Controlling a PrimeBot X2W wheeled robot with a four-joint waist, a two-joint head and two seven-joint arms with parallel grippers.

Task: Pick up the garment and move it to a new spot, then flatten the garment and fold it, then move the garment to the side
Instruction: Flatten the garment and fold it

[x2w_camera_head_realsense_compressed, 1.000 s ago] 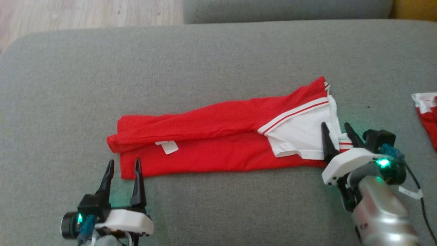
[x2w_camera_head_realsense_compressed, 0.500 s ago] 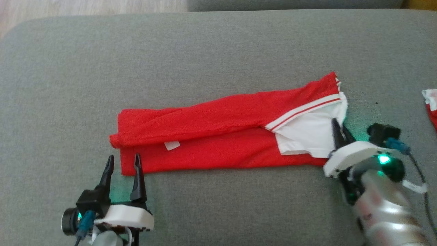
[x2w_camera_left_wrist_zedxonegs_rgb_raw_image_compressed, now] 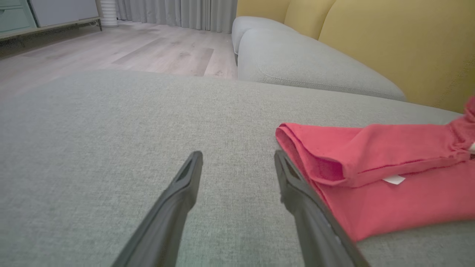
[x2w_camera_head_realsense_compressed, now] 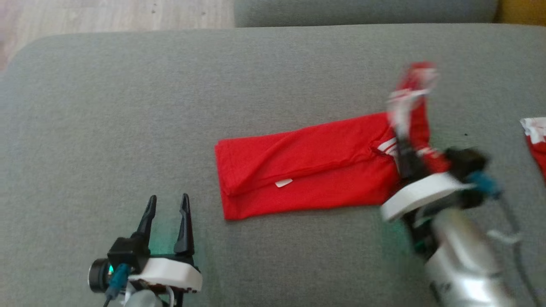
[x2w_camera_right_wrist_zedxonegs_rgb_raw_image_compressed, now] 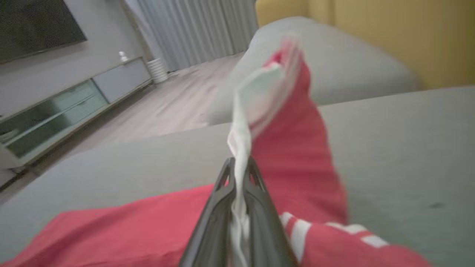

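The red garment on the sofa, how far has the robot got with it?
Done, it seems: the garment lies on the grey cushion as a long folded strip. In hand: the right jaws are shut on its white-trimmed end, which is held up off the cushion. The left jaws stand open, just short of the other end and apart from it. Left, probably: finishing the fold and moving it aside.

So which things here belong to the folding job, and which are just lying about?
In the job: folded red garment with white striped trim; right gripper, shut on its white end; left gripper, open, apart from it; grey fabric sofa cushion underneath.
Lying about: second red-and-white cloth at the cushion's right edge; yellow sofa backrest; wooden floor.
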